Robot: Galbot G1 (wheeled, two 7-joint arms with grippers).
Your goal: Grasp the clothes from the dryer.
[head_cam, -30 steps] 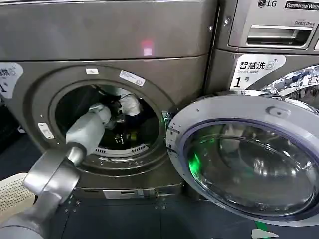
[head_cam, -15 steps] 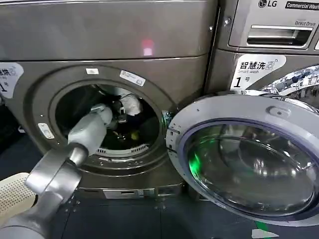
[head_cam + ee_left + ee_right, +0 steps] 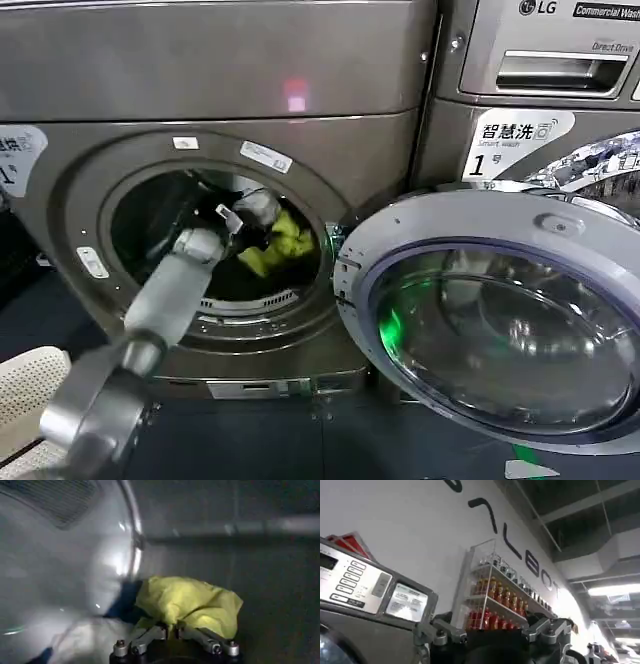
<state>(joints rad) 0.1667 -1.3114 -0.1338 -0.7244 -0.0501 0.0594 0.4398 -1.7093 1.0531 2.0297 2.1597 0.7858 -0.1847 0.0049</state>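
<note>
Fingers: the left gripper had its fingers pinched together on the yellow-green garment, inside the drum of the dryer.
Garment: bunched, hanging just past the fingertips, seen through the round port with a white garment touching it above.
Surroundings: open door swung out to the right of the port; LG machine beside the dryer; cream perforated basket on the floor at lower left.
Right gripper: raised away from the dryer; whether its fingers were open or closed, I cannot tell.
</note>
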